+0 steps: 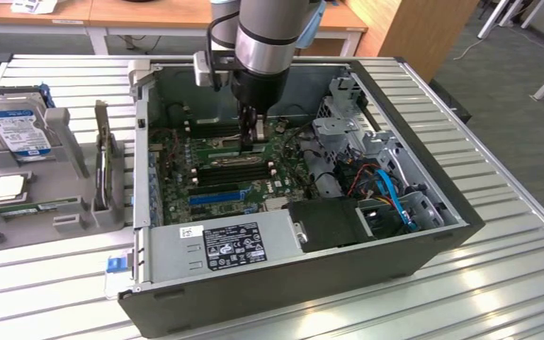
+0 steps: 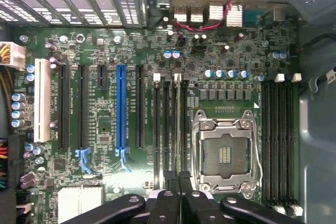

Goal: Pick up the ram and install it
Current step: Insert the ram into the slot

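Inside the case (image 1: 348, 283), the pincer (image 2: 178, 178) clenches the ram (image 2: 178, 129) over the motherboard (image 2: 105, 145), power-supply label (image 1: 234, 245) illegible.

A table (image 1: 499, 283) of long silvery metal slats carries everything here. An open dark computer case (image 1: 282, 287) lies on its side across the middle, its open face turned up, taking most of the surface from the near edge to the far one. Just beside it, on the exterior view's left, stands a grey holder (image 1: 74, 216) with several compartments. A small blue piece (image 1: 114, 264) sits by the case's near left corner.
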### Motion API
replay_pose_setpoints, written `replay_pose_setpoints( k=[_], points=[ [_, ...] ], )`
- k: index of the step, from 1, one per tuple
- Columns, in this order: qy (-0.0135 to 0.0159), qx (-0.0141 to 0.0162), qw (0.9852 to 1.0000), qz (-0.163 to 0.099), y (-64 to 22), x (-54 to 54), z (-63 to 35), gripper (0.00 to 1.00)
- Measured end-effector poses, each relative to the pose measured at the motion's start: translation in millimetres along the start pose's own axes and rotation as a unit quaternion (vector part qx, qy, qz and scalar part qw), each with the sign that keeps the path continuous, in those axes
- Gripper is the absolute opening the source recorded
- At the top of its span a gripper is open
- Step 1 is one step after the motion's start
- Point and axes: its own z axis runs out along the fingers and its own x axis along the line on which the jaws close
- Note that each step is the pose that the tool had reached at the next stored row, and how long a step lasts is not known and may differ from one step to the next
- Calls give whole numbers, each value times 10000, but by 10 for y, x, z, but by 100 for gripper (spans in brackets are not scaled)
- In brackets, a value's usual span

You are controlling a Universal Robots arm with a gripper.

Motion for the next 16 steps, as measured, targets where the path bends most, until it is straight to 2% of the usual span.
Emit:
replay_pose_setpoints(
  k=[4,10,16],
  points=[
    [0,0,10000,0,-1,41,-3,12],
    [0,0,10000,0,-1,44,-3,12],
    [-3,2,10000,0,-3,50,60,12]
  ],
)
